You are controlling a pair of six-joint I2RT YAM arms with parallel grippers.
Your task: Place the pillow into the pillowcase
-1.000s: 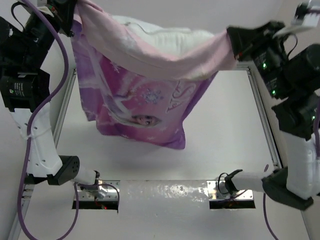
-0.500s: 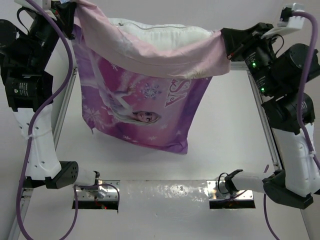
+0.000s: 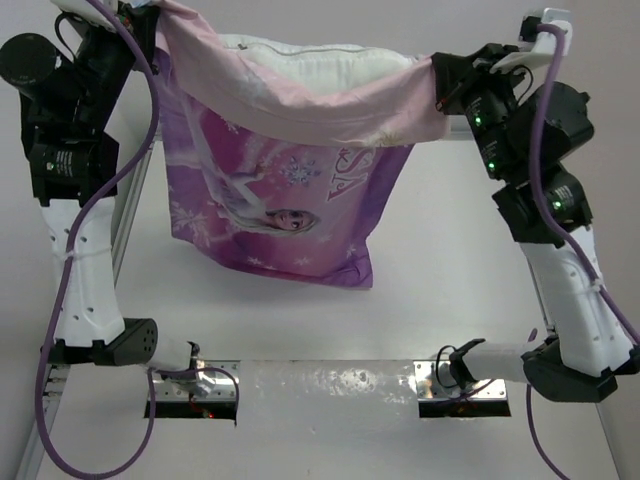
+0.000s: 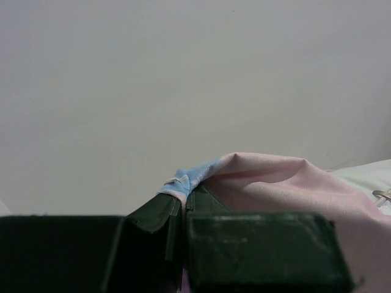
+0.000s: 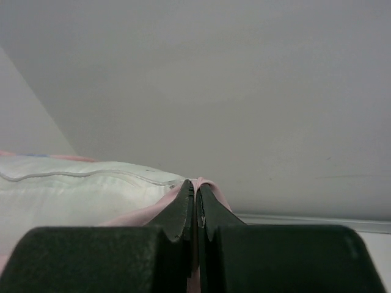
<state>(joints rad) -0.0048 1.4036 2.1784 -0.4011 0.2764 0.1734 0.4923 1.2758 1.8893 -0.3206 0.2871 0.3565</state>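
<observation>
The pink-and-purple pillowcase (image 3: 285, 200) hangs in the air between my two grippers, its printed side facing the camera and its pale pink rim (image 3: 330, 110) stretched across the top. The white pillow (image 3: 320, 62) sits inside it, with only its top edge showing above the rim. My left gripper (image 3: 140, 15) is shut on the case's top left corner, seen as blue-and-pink fabric (image 4: 183, 183) in the left wrist view. My right gripper (image 3: 445, 85) is shut on the top right corner (image 5: 204, 183). The pillow (image 5: 73, 195) also shows in the right wrist view.
A white table (image 3: 440, 260) lies under the hanging case, framed by metal rails (image 3: 520, 220) on both sides. Two metal base plates (image 3: 460, 385) sit at the near edge. A purple cable (image 3: 60, 300) runs along the left arm.
Both grippers have moved down with the case. The right gripper has come in towards the left. The case now hangs straighter and its bottom edge sits a little higher in the top view.
</observation>
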